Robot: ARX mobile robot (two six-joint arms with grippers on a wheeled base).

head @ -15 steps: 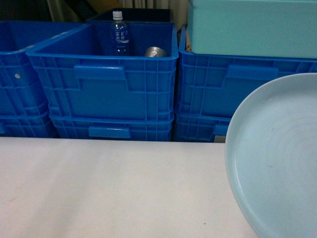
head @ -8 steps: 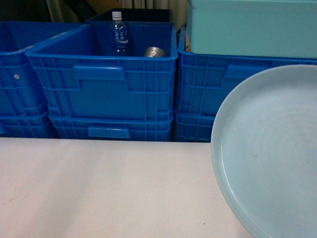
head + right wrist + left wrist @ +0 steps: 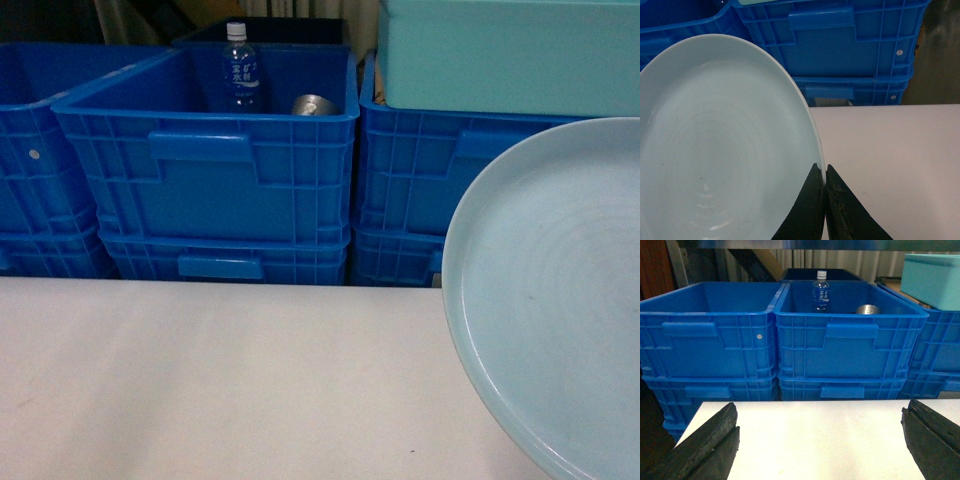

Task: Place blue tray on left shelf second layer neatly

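gripping blue tray (image 3: 715, 150) rim w/ r gripper (image 3: 824, 175), l gripper (image 3: 820, 440) fingers spread

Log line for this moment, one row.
phase: carry | right gripper: shut on blue tray rim, tray lifted above white table | left gripper: open, empty | shelf: not in view

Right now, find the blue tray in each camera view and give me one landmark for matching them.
Head: the blue tray fills the right side, cut by the right and bottom edges.
Left wrist: not in view; only the open left gripper over the white table.
Right wrist: it fills the left side, its rim pinched by the right gripper.
Shared landmark: the blue crates behind the table.
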